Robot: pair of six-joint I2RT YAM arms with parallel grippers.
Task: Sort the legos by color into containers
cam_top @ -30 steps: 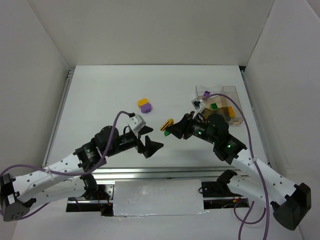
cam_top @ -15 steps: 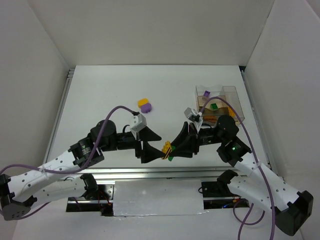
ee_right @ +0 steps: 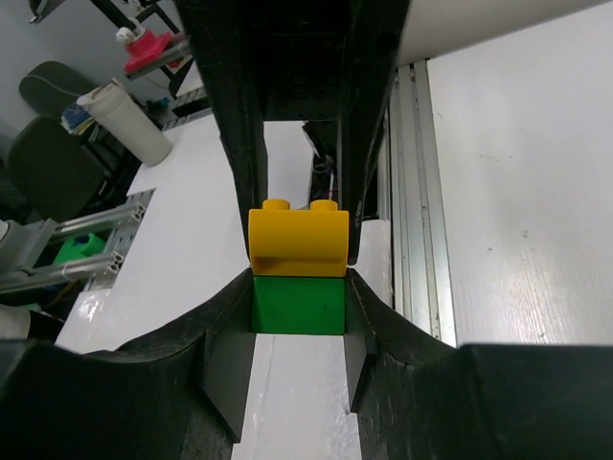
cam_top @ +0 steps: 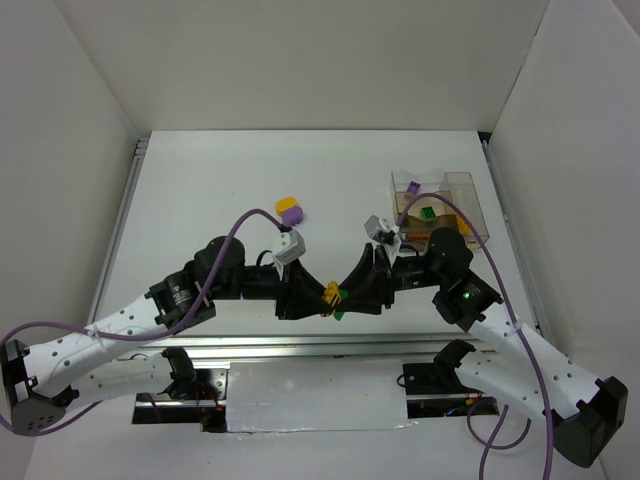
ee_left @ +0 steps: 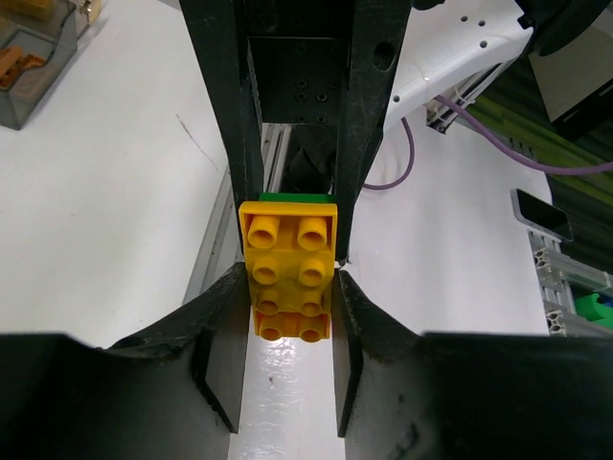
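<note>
A yellow lego point(cam_top: 330, 292) stuck to a green lego point(cam_top: 338, 314) hangs between both grippers above the table's near edge. My left gripper point(cam_top: 312, 297) is shut on the yellow lego point(ee_left: 287, 273), whose studs face the left wrist camera. My right gripper point(cam_top: 352, 294) is shut on the green lego point(ee_right: 298, 305), with the yellow one point(ee_right: 299, 241) beyond it. A loose yellow lego point(cam_top: 286, 203) and a purple lego point(cam_top: 292, 214) lie together mid-table. The clear container point(cam_top: 466, 192) at the back right holds purple point(cam_top: 413, 187), green point(cam_top: 428, 212) and orange pieces.
An aluminium rail point(cam_top: 300, 345) runs along the near edge under the grippers. White walls enclose the table on the left, back and right. The right arm's purple cable point(cam_top: 455, 205) arcs over the container.
The right gripper brought the yellow-green stack from mid-table down to the near edge. The left gripper swung in to meet it and went from wide open to shut on the yellow lego.
</note>
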